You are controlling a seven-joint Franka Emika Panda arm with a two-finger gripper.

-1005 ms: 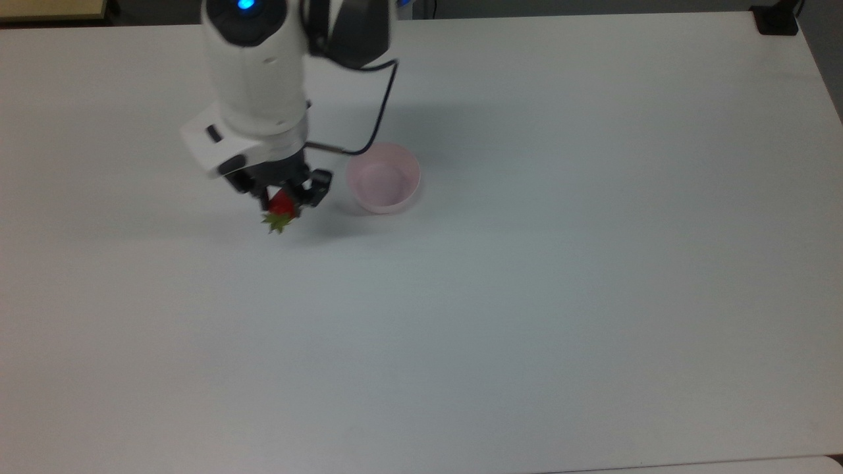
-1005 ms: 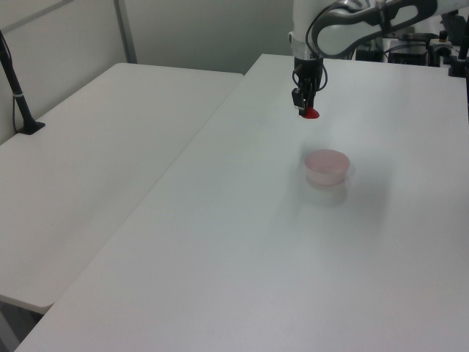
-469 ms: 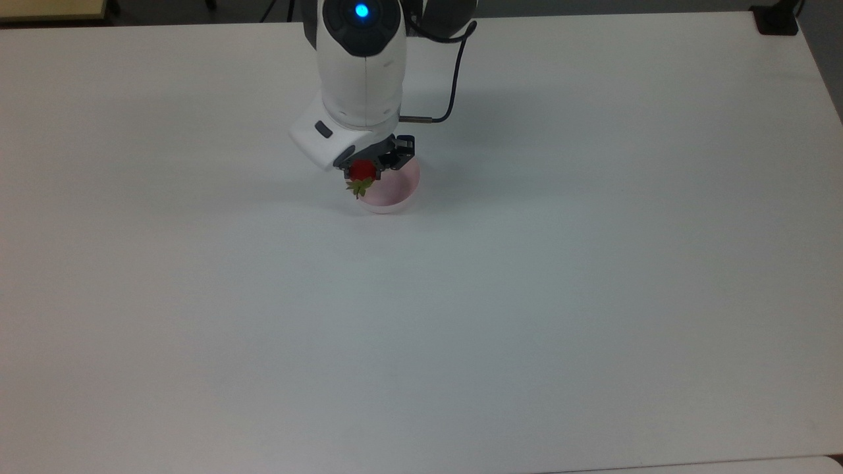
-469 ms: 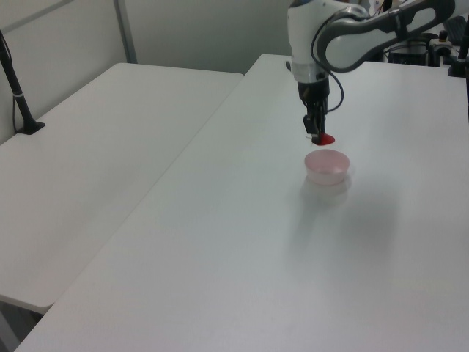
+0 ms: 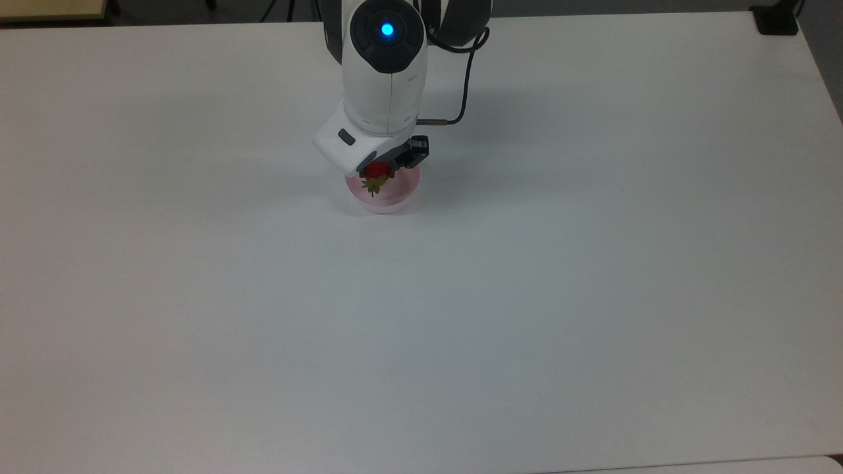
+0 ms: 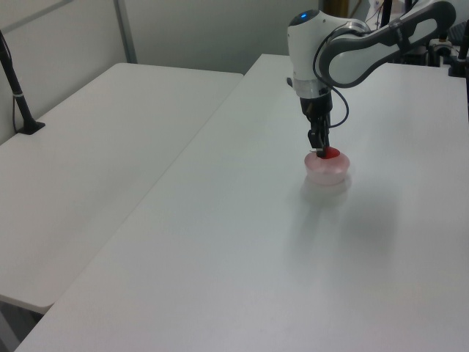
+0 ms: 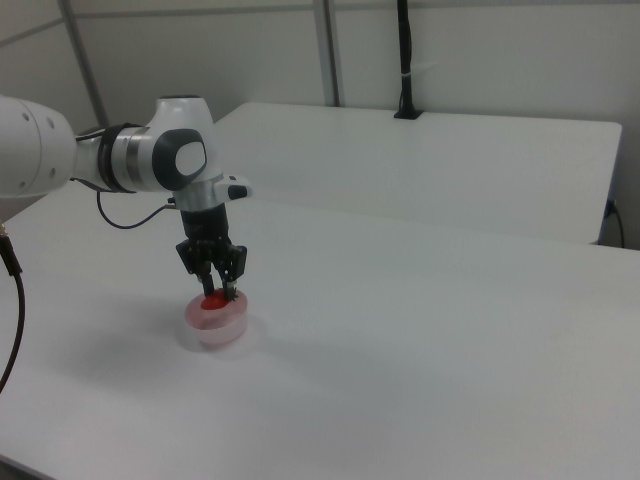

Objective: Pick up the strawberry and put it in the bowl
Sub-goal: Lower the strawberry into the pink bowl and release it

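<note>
In the top view, the tool [image 5: 380, 172] hangs right over the bowl [image 5: 384, 195] on the white table [image 5: 593, 263]. The red strawberry [image 5: 377, 171] sits between its fingers, green cap pointing to the bowl's near rim. A blue light glows on the arm.

In the left view, the tool [image 6: 320, 149] points straight down, and the strawberry [image 6: 329, 153] is at the bowl's [image 6: 327, 169] rim.

In the right view, the fingers [image 7: 216, 286] are spread around the strawberry [image 7: 212, 299], which is at the bowl's rim. I cannot tell whether they pinch it.

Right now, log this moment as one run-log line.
phase: place | end effector: opening around strawberry | strawberry: over bowl opening, not released | bowl: upright on table
</note>
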